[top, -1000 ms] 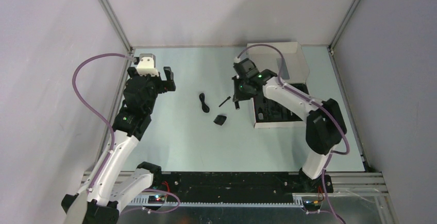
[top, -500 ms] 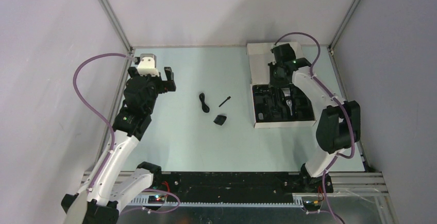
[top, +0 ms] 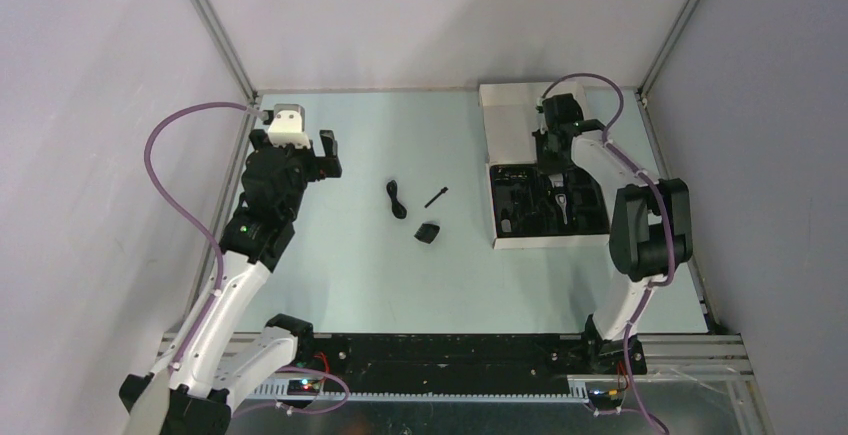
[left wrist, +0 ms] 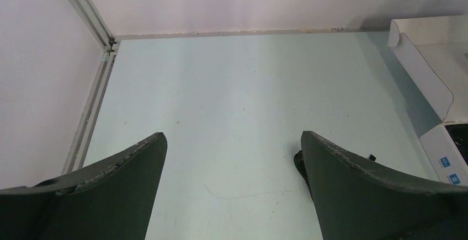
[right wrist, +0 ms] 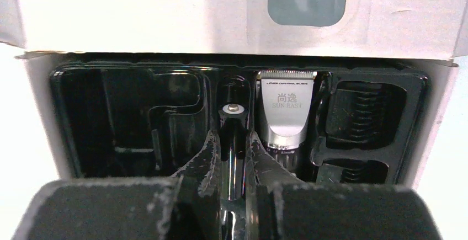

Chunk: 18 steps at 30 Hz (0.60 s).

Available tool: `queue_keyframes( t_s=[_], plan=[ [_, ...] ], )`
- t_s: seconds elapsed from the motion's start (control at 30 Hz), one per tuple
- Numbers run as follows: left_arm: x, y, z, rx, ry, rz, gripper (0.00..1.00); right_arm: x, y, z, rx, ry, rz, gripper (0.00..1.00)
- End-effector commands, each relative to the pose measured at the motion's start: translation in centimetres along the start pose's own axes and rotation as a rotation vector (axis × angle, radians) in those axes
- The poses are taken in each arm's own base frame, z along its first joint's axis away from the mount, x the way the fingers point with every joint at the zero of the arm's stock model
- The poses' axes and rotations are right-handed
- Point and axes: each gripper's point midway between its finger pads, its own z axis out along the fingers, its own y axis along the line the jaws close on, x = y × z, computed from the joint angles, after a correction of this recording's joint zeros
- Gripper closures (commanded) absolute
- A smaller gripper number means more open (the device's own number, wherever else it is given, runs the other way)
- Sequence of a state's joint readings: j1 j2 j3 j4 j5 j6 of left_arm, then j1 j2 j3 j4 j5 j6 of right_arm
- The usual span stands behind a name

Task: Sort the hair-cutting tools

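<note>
On the table lie a black coiled cord (top: 397,198), a thin black stick-brush (top: 436,197) and a black comb attachment (top: 429,232). The silver-headed clipper (right wrist: 285,110) sits in the black tray of the white box (top: 497,238), with ribbed comb attachments (right wrist: 367,107) in slots to its right. My right gripper (right wrist: 232,140) hangs over the tray's back half (top: 553,160), shut on a thin glossy black rod with a silver cap (right wrist: 232,109), in the slot beside the clipper. My left gripper (left wrist: 232,140) stands open and empty over bare table at the far left (top: 325,155).
The box's white lid (top: 520,105) stands open behind the tray, against the back wall. Metal frame posts (top: 215,35) rise at the table's back corners. In the left wrist view the box's edge (left wrist: 425,69) shows at the right, and the cord's end (left wrist: 301,163) beside the right finger.
My right arm has swung right from the table's middle to over the box tray, its shut jaws now down at the slot beside the clipper. The left arm has not moved.
</note>
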<state>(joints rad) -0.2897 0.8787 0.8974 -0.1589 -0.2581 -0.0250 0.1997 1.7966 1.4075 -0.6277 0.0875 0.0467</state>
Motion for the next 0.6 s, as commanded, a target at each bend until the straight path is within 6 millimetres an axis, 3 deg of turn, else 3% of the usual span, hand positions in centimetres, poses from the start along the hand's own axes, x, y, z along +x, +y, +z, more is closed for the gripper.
queue_keyframes(
  t_s=[0.0, 0.27, 0.57],
  plan=[
    [-0.9, 0.0, 0.1, -0.002, -0.030, 0.015, 0.02, -0.4, -0.3, 1.5, -0.007, -0.022, -0.017, 0.99],
    [-0.7, -0.1, 0.3, 0.000, -0.023, 0.017, 0.02, 0.6, -0.2, 2.7, -0.021, 0.010, -0.009, 0.88],
    [-0.8, -0.1, 0.2, 0.004, -0.026, 0.016, 0.02, 0.0, -0.2, 1.9, -0.018, -0.017, 0.019, 0.60]
  ],
)
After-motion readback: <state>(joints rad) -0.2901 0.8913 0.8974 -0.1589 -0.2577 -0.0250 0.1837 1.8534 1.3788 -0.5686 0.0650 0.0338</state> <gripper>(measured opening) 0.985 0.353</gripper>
